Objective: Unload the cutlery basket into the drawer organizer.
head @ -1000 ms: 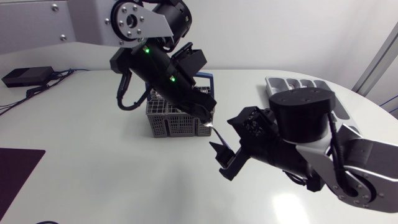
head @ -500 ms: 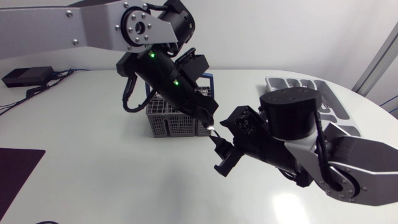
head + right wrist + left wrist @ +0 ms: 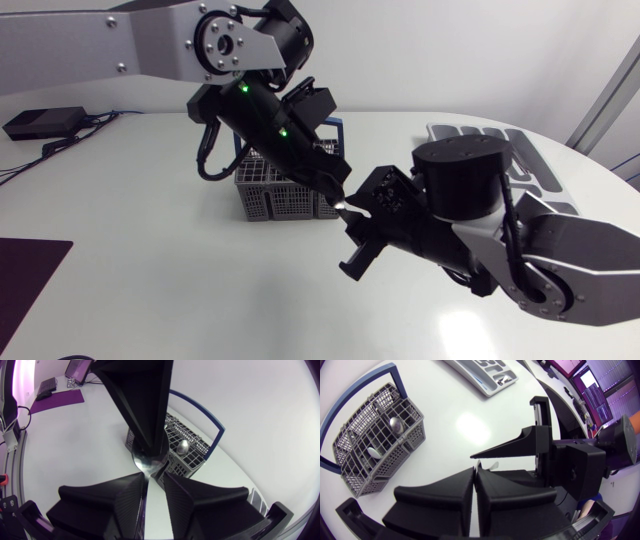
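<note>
"So, where is the spoon (image 3: 148,461) at this point?"

"Off the table (image 3: 150,290), in the air between the two arms. The left gripper (image 3: 338,198) has it. Its fingers (image 3: 442,495) are pressed together on the bowl end, and the handle points away toward the other arm."

"And the right gripper (image 3: 355,238)?"

"Close up against the left one, at about five o'clock of it in the head view. Its fingers (image 3: 107,502) stand a little apart, one on each side of the handle, which runs down the gap between them. I can't see both of them touching it, so I'd call that spread, not pinching."

"The cutlery basket (image 3: 262,192)?"

"Upright on the table, at roughly nine o'clock of the two grippers and just beside them. From the left wrist a second spoon (image 3: 395,423) shows inside, bowl up, plus a pale piece (image 3: 372,453) I can't make out."

"And the drawer organizer (image 3: 445,131)?"

"Out at two o'clock of the grippers, toward the table's far right rim — mostly hidden behind the right arm in the head view, and well apart from the basket."

"Anything else on the table?"

"A dark mat (image 3: 25,270) at the eight o'clock edge — well apart from everything else."
</note>
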Robot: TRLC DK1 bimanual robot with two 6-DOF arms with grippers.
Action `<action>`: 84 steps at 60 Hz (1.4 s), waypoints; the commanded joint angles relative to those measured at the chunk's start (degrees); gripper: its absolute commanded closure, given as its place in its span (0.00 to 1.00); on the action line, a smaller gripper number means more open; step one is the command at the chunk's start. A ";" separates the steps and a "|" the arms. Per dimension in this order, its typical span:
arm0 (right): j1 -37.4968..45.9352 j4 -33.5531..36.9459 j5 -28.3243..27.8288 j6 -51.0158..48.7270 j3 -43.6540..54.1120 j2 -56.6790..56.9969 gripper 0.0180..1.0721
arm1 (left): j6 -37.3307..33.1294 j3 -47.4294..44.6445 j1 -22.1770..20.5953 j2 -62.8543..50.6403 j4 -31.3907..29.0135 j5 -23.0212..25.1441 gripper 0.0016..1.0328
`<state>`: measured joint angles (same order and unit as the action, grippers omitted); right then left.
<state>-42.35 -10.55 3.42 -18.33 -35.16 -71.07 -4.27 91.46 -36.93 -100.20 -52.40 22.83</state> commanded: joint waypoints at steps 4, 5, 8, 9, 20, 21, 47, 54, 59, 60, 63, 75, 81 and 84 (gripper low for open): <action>-0.28 -0.26 0.18 -0.83 -0.79 -0.65 0.76 | 0.41 1.09 0.19 -1.13 0.46 1.08 0.96; -0.28 -0.26 0.18 -0.92 -0.70 -0.65 0.76 | 0.41 1.09 0.19 -1.13 0.37 1.08 0.96; -0.37 -0.09 0.09 -0.83 -0.70 -0.65 0.77 | 0.41 1.09 0.19 -1.13 0.37 1.08 0.96; -0.37 0.00 0.09 -0.83 -0.70 -0.65 0.77 | 0.49 1.09 0.19 -1.13 0.37 1.08 0.96; -0.37 0.00 -0.43 -0.92 -0.44 -0.56 0.84 | 0.49 1.09 0.19 -1.13 0.37 1.08 0.96; -0.37 0.00 -0.43 -0.83 -0.44 -0.56 0.84 | 0.49 1.09 0.19 -1.13 0.37 1.08 0.96; -0.63 0.88 -1.49 -0.92 -0.35 -0.74 0.85 | 1.02 1.26 0.98 -0.43 1.16 1.08 0.78; -0.98 1.14 -1.57 -0.83 -0.35 -1.09 0.85 | 1.20 1.26 1.16 0.01 1.51 1.16 0.73; -1.07 1.49 -1.93 -0.83 -0.44 -1.35 0.87 | 1.55 1.35 1.33 0.27 1.86 1.16 0.71; -1.07 1.49 -2.01 -0.83 -0.44 -1.35 0.87 | 1.64 1.35 1.33 0.36 1.86 1.16 0.71; -1.07 1.49 -2.01 -0.83 -0.44 -1.44 0.87 | 1.72 1.35 1.42 0.45 1.86 1.16 0.69; -1.07 1.67 -2.72 -0.83 -0.09 -1.44 0.87 | 2.34 1.53 1.68 0.97 2.57 1.25 0.62; -1.07 1.67 -3.07 -0.92 0.18 -1.44 0.87 | 2.60 1.97 1.95 1.24 3.10 1.25 0.53; -1.07 1.67 -3.07 -0.92 0.35 -1.44 0.87 | 2.87 2.49 2.12 1.33 3.27 1.25 0.53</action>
<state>-43.05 -9.04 0.84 -18.50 -35.16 -71.70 -2.90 91.57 -35.40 -100.14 -49.52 23.57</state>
